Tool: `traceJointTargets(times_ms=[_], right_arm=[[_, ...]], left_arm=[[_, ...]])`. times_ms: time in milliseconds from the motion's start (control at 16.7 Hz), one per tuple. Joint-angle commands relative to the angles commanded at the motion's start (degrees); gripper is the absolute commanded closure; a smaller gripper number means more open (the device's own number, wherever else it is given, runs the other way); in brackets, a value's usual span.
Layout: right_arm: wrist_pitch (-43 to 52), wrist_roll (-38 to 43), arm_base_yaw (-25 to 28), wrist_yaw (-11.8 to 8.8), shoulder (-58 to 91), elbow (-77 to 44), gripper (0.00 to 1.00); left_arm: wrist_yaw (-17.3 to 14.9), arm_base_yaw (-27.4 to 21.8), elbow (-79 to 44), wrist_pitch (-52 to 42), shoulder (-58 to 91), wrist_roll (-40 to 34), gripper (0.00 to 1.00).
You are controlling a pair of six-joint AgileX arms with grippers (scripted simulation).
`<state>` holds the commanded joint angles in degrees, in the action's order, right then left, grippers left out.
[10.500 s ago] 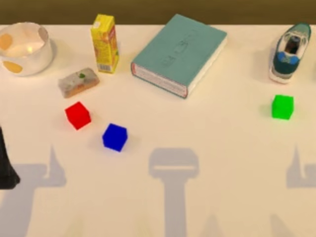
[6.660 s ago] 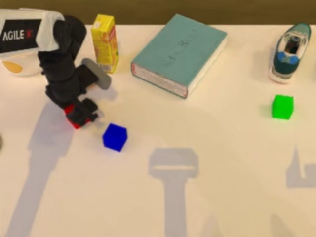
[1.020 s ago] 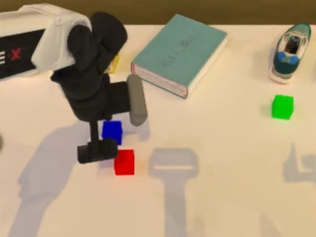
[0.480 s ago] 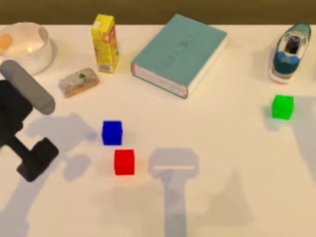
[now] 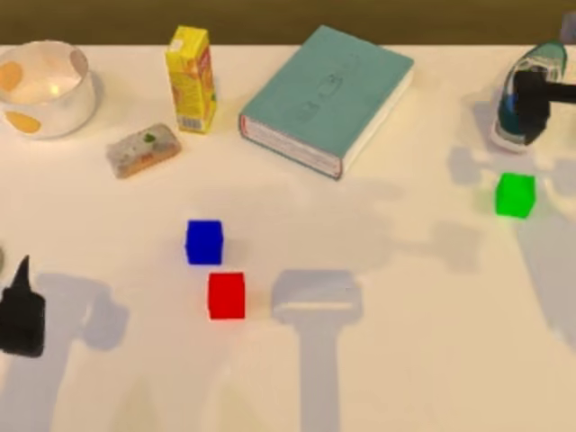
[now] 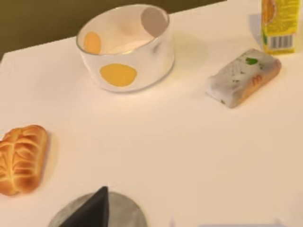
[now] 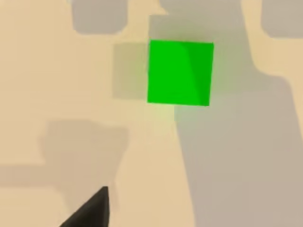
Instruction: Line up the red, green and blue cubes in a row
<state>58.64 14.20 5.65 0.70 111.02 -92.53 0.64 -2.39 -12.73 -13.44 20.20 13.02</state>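
Since 0.5 s earlier, the left tool (image 5: 20,315) had retreated to the bench's (image 5: 405,360) left edge, its grip state unclear. Meanwhile the right tool (image 5: 531,99), grip unclear too, neared the far-right green cube (image 5: 515,195), probably to fetch it toward the adjacent red cube (image 5: 226,295) and blue cube (image 5: 204,242).

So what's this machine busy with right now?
It is lining up three cubes. The red cube and blue cube sit close together left of the middle. The left gripper is parked at the left edge. The right gripper hovers near the shoe, just beyond the green cube, holding nothing.
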Motion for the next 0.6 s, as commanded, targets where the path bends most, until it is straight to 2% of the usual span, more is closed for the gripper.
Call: traceJointTargets(times_ms=[360,600], right_arm=[[10.8,3.2,1.1,-0.3,20.5,-20.1,0.0],[12.5,3.7,1.3,-0.4,24.2,-23.9,0.0]], left_arm=[[-0.5,3.2,11.1,11.2,-16.9,-11.0,0.0],[-0.6,3.5,12.7,13.4,-20.2,-13.0,0.0]])
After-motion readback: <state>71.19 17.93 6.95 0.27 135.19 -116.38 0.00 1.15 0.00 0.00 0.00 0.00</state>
